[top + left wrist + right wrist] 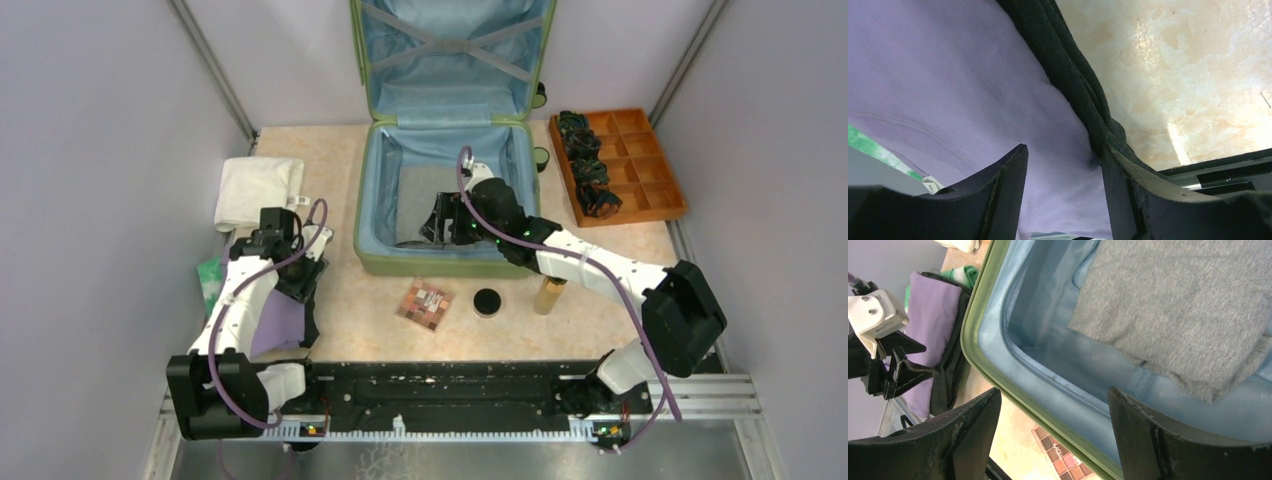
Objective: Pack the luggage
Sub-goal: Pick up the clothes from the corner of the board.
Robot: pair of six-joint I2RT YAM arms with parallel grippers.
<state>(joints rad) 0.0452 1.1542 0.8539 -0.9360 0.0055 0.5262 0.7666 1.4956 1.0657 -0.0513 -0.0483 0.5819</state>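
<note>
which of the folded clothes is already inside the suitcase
The grey garment, lying flat inside the luggage; the white towel, purple garment and green cloth sit outside, on the table to its left.

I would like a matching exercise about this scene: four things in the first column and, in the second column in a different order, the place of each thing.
Things
1. grey garment
2. white towel
3. orange tray
4. eyeshadow palette

Places
A. to the left of the luggage
B. in front of the luggage, on the side nearest the arms
C. inside the luggage, on the blue lining
D. to the right of the luggage

Pairs: 1-C, 2-A, 3-D, 4-B
</note>
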